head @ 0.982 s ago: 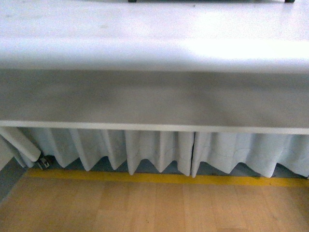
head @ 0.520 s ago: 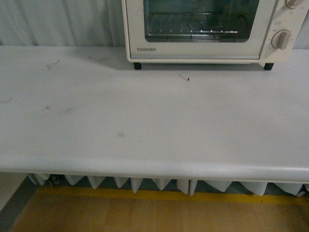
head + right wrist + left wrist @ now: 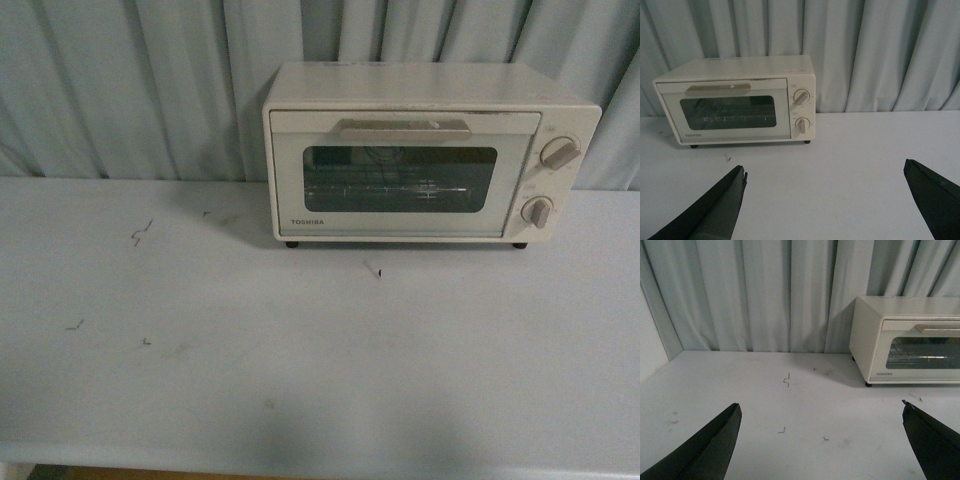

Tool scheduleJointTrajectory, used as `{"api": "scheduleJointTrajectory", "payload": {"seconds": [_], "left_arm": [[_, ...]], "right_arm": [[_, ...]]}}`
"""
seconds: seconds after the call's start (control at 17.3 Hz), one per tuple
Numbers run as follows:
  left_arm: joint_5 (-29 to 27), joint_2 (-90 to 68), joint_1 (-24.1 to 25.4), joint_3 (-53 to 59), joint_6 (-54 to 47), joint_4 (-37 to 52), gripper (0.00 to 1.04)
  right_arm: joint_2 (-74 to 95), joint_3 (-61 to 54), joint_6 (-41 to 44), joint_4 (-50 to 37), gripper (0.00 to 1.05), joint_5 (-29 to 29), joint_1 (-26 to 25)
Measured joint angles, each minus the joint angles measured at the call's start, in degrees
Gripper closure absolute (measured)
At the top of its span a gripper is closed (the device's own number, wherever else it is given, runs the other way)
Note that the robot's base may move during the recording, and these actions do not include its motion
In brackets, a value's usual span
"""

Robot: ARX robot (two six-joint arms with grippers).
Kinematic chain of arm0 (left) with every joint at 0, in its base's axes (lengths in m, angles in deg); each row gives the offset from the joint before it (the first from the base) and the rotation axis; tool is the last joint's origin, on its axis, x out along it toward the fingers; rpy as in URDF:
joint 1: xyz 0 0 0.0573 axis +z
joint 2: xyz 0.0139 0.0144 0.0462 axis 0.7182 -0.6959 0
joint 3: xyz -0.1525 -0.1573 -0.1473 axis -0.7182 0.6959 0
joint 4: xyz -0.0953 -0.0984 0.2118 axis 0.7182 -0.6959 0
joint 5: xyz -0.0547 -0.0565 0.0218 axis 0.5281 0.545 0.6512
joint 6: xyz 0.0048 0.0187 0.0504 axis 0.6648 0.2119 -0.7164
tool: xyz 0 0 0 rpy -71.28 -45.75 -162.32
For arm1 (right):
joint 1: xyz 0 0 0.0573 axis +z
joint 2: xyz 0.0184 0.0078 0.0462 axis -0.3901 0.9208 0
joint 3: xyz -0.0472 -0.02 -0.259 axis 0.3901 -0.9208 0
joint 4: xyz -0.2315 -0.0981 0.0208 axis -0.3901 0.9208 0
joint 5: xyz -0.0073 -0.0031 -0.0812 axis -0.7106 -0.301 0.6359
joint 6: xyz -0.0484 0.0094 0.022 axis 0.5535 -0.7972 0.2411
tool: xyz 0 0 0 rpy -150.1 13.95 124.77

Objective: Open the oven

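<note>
Oven (image 3: 735, 102) well ahead of right gripper (image 3: 825, 166)

Pale grey-white table (image 3: 450, 380), faintly smudged, cream Toshiba toaster oven (image 3: 400, 165) set on small dark feet toward the far edge, a tiny scrap (image 3: 373, 268) laid just in front of it, small dark scuff marks (image 3: 140, 234) scattered across the left part.

The one readable word is the brand TOSHIBA — dark capitals low on the left of the oven (image 3: 430, 155) door (image 3: 400, 180), under the glass window — nothing else is legible.
</note>
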Motion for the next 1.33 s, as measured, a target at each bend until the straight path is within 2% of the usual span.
{"api": "scheduleJointTrajectory", "payload": {"seconds": [1.33], "left_arm": [[0.0,0.0,0.0,0.0,0.0,-0.2,0.07]], "right_arm": [[0.0,0.0,0.0,0.2,0.06,0.0,0.0]]}}
